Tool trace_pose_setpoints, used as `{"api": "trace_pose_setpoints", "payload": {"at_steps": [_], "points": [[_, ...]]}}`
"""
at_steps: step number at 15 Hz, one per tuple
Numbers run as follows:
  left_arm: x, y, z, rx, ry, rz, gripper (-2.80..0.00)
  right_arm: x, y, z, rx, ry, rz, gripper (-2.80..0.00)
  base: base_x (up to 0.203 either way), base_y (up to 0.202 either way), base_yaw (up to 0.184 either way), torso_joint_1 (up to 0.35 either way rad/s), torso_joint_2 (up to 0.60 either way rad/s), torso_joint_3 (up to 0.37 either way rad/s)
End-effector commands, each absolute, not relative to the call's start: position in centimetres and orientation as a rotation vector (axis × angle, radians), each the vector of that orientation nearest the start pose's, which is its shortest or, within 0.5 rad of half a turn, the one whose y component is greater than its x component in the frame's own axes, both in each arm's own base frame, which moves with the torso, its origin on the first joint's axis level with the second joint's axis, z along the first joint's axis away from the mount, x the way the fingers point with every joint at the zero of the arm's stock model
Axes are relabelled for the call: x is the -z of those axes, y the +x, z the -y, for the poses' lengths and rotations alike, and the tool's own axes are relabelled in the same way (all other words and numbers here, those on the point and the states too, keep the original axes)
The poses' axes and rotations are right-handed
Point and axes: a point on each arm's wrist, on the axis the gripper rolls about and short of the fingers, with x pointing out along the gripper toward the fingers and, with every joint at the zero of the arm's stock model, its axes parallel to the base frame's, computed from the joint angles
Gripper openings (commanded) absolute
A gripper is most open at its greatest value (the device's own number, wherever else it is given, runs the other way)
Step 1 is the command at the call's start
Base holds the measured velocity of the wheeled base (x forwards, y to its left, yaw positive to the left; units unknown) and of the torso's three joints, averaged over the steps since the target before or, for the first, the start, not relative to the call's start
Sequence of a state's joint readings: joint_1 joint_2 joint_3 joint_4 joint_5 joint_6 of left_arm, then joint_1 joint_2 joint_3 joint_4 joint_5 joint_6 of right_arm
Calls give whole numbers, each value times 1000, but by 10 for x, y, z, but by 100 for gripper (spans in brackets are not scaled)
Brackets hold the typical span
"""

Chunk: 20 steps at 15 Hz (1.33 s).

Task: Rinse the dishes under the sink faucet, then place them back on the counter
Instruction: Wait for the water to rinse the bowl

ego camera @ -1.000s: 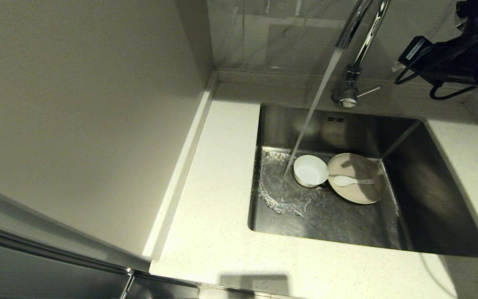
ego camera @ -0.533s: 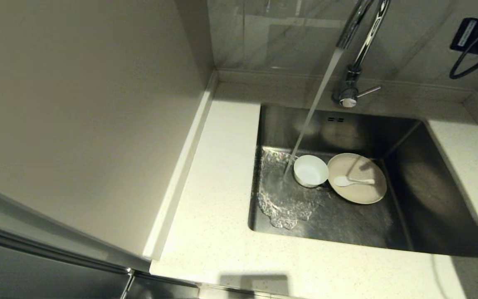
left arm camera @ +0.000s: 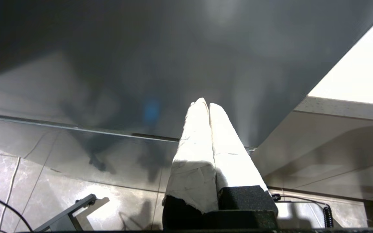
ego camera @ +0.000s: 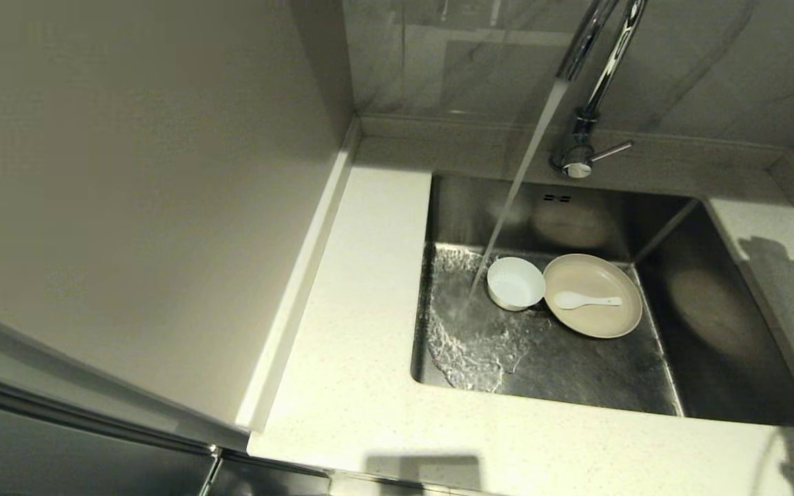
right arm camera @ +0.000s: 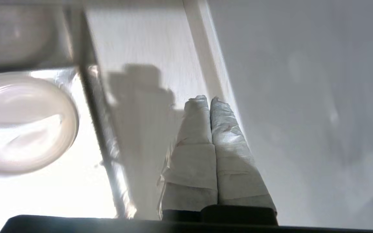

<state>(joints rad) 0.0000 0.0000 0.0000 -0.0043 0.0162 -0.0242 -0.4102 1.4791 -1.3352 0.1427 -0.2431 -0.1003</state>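
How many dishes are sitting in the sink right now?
3. The bowl stands on the sink floor just beside the falling water, the plate lies right next to it, and the spoon rests on the plate. None looks hidden.

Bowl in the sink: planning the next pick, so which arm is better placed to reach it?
Probably right. The right gripper hangs shut above the counter with the plate in view; the left gripper sits shut, parked low beside a cabinet. The bowl lies beside the running water.

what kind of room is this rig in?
Most likely a home-style kitchen: a steel sink set into a speckled stone counter, a running chrome faucet, and a bowl and plate in the basin.
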Motion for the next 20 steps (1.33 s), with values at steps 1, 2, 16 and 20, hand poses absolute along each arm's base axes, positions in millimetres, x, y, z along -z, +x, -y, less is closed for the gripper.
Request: {"api": "trace_pose_setpoints", "payload": {"at_steps": [1,2,16,20], "points": [[-76,-23,0,-17,-25,8,-280,-324,165,77,608,-56,-213,-280,0,0,0,0,0,0],[-76,-23,0,-17,-25,8,-280,-319,142,62,560,-58,-175,-280,0,0,0,0,0,0],[-76,-23,0,-17,-25,8,-280,-125,0,3,215,-105,-23,-280,0,0,0,0,0,0],[-76,-23,0,-17,-25,9,-280,-114,3,2,158,-103,57,-280,0,0,0,0,0,0]]}}
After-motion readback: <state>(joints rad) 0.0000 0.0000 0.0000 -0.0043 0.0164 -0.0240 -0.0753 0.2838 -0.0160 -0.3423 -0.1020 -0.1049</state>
